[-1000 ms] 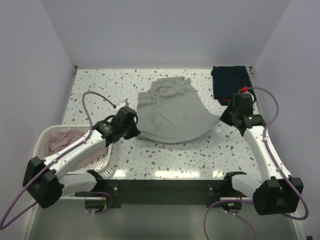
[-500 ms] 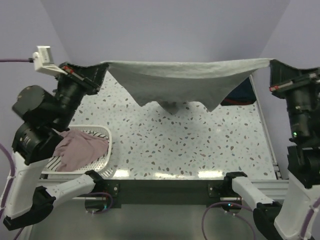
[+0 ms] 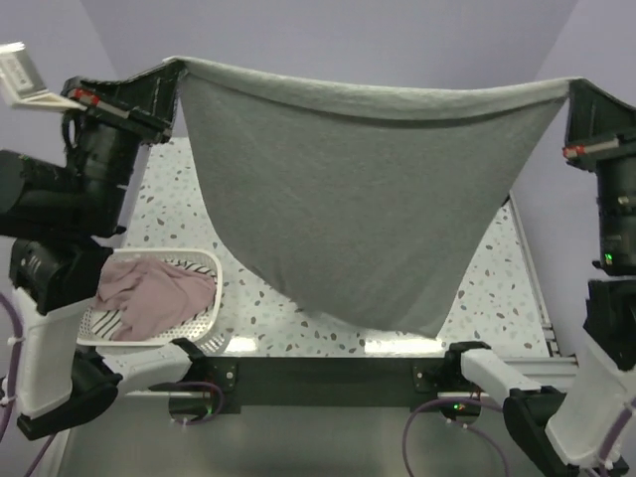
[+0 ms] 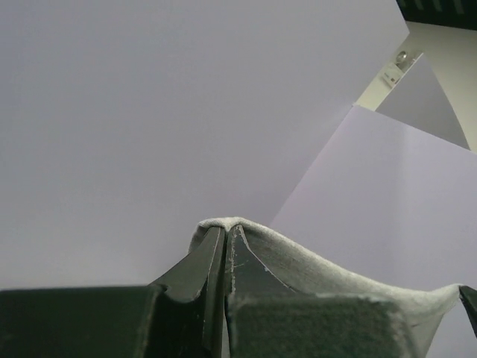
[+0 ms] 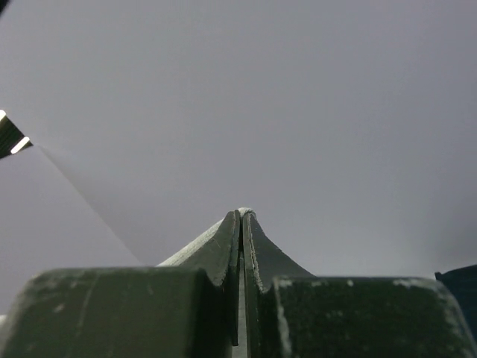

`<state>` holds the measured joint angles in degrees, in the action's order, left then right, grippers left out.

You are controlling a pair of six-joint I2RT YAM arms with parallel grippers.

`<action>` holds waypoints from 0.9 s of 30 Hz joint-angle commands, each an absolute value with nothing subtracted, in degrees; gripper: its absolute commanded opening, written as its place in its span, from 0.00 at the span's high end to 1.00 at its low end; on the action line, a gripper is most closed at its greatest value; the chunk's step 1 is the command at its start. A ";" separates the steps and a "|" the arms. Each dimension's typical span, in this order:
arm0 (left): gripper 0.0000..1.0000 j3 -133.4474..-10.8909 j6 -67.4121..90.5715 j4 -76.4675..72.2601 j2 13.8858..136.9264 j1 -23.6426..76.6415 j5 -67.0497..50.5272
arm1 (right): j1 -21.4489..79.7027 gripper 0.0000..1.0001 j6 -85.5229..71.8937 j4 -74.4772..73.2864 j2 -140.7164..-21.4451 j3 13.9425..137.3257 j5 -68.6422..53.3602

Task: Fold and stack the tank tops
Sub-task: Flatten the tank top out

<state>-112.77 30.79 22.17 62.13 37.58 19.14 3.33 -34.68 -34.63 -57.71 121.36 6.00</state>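
Observation:
A plain grey tank top (image 3: 368, 189) hangs stretched in the air between both raised arms, drooping to a point near the table's front edge. My left gripper (image 3: 171, 72) is shut on its upper left corner, and the grey cloth (image 4: 313, 268) wraps over the fingertips in the left wrist view, where that gripper (image 4: 226, 227) points at the wall. My right gripper (image 3: 574, 87) is shut on the upper right corner; a sliver of cloth (image 5: 244, 212) shows at its tips (image 5: 241, 216). Pale pinkish tank tops (image 3: 149, 293) lie in the basket. The navy jersey is hidden behind the hanging cloth.
A white slotted basket (image 3: 199, 333) stands at the front left of the speckled table (image 3: 497, 288). Lilac walls close in the back and both sides. Both arm bases sit at the near edge.
Both arms have lifted the grey tank top off the table and high into the air, spreading it wide; it now hangs closer to the camera and covers most of the table.

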 commanded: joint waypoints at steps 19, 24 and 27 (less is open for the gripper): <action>1.00 -142.00 52.45 -21.72 119.72 4.76 -24.43 | 2.99 1.00 -34.89 -19.07 -116.71 155.10 -7.48; 1.00 -142.55 55.88 -31.10 116.54 0.01 -25.66 | 2.55 1.00 -32.70 -6.78 -104.19 140.74 -2.04; 1.00 -142.48 64.23 -36.99 115.85 -6.67 -27.77 | 1.76 1.00 -32.08 -4.67 -97.85 132.74 -0.70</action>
<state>-139.15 55.29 -19.55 123.04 -2.11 -23.90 3.07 -34.02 -14.92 -108.55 136.44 -3.68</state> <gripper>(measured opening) 0.029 0.012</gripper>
